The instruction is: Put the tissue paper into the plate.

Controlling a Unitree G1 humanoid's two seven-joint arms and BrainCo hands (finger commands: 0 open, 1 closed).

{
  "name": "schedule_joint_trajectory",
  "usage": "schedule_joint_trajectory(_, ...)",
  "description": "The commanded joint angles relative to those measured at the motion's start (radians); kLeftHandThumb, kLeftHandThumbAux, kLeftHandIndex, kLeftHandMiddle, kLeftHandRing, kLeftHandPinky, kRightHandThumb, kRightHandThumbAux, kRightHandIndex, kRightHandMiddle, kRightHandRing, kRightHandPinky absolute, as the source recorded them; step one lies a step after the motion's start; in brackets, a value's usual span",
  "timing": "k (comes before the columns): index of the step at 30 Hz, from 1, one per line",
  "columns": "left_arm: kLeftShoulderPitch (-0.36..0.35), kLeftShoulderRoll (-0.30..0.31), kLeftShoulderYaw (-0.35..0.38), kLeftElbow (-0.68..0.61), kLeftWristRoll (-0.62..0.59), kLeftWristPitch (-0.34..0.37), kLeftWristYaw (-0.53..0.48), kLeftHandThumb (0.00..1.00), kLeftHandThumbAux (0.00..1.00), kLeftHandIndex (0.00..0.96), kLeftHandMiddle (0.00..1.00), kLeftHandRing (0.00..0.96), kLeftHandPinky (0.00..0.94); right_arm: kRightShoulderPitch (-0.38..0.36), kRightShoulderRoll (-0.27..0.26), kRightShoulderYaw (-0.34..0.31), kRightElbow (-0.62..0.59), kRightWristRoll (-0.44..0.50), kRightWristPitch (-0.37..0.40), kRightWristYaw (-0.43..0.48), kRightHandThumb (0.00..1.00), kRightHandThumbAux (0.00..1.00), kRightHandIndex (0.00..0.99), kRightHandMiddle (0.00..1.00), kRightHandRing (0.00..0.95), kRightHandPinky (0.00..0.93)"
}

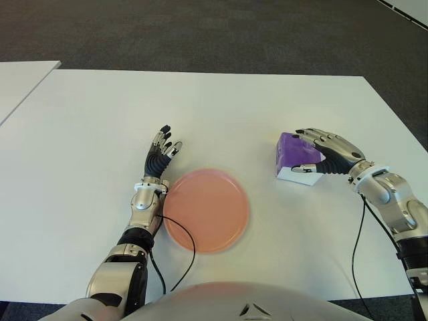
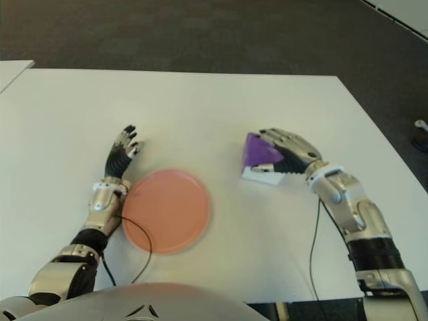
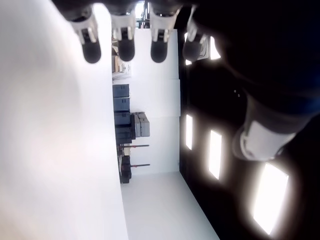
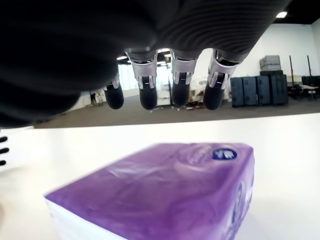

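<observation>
Pink plate (image 1: 206,210), nearest item, sits on the white table (image 1: 80,134) with nothing in it; the purple tissue pack (image 1: 294,156) lies on the table well to its right. Right hand (image 1: 325,151): arched over the pack, fingers (image 4: 180,90) spread above its top, not clamped. Risk: the slick wrapper may slip from a shallow grip; left hand (image 1: 160,155) shows beside the plate's left rim, fingers extended, holding nothing.

No legible text is seen anywhere. A small dark oval logo with pale marks and faint script beside it are printed on the purple tissue pack (image 4: 165,192), but neither can be read.
</observation>
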Motion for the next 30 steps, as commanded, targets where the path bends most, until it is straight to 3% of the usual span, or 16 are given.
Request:
schedule_joint_trajectory(1, 0.11, -0.011, -0.005, 0.075, 0.012, 0.021, -0.013, 0.0, 0.593, 0.0, 0.0, 0.0, 0.0, -0.022, 0.001, 0.03, 0.064, 0.0, -0.056, -0.03, 0.305, 0.229, 0.0, 0.0, 0.0, 0.0)
schedule_joint_trajectory(30, 0.109, -0.01, -0.007, 0.079, 0.005, 0.02, -0.017, 0.0, 0.582, 0.0, 0.0, 0.0, 0.0, -0.036, -0.009, 0.047, 0.095, 0.006, -0.08, -0.053, 0.289, 0.238, 0.0, 0.0, 0.0, 0.0)
